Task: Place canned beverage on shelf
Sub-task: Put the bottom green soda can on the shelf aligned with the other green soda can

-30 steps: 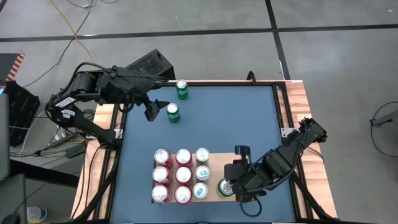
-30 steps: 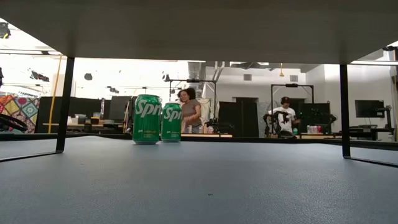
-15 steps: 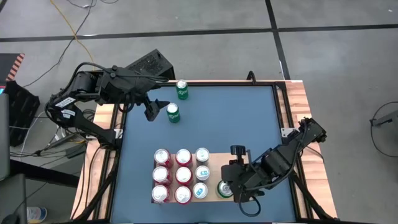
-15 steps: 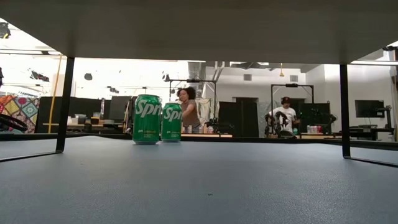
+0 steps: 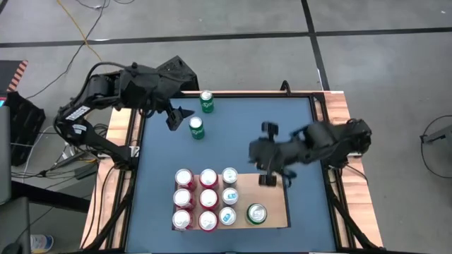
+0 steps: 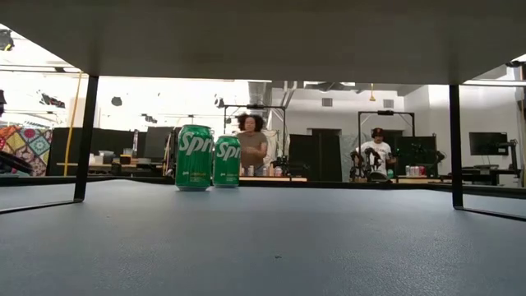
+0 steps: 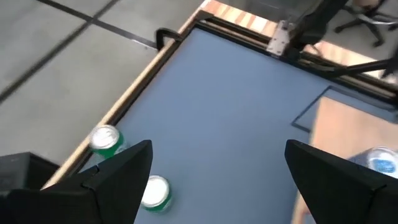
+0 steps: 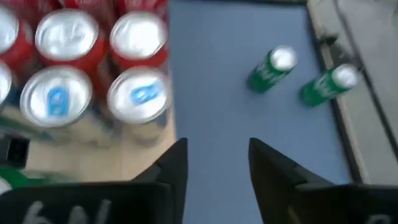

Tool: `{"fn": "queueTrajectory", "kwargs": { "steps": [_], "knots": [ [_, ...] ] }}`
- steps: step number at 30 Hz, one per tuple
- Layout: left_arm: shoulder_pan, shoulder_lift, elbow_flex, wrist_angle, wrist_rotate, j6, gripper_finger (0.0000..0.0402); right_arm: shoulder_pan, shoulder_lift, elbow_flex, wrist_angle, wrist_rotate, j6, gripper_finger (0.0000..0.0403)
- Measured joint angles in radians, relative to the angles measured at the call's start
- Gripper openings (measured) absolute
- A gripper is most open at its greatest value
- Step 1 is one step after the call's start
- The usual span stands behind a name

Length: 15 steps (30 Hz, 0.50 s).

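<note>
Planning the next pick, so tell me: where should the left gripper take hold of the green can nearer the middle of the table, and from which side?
Grip the nearer green can across its round wall, about mid-height. It stands upright, apart from the other green can, with bare mat around it. The left gripper, open, hangs well above it and to its left, so an approach down from that side looks shortest.

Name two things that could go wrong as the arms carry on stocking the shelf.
1. The left gripper, open, hangs well above the nearer green can; a careless approach might tip it.
2. The shelf has red cans and blue-topped cans packed tightly; the next can may bump them.
</note>
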Motion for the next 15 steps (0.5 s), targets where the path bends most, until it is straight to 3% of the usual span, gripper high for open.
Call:
{"fn": "queueTrajectory", "kwargs": {
  "steps": [4,8,15],
  "knots": [
    [0.056,0.001,0.000,0.079,0.120,0.061,0.0352,-0.062,-0.025,0.072,0.049,-0.002,-0.117,0.0196],
    [0.109,0.013,0.000,0.090,0.137,0.117,0.0352,-0.121,-0.073,0.046,0.112,0.012,-0.227,0.0236],
    [0.219,0.042,-0.044,0.148,0.270,0.131,0.0352,-0.221,-0.106,0.048,0.142,-0.065,-0.326,0.0249]
  ]
}}
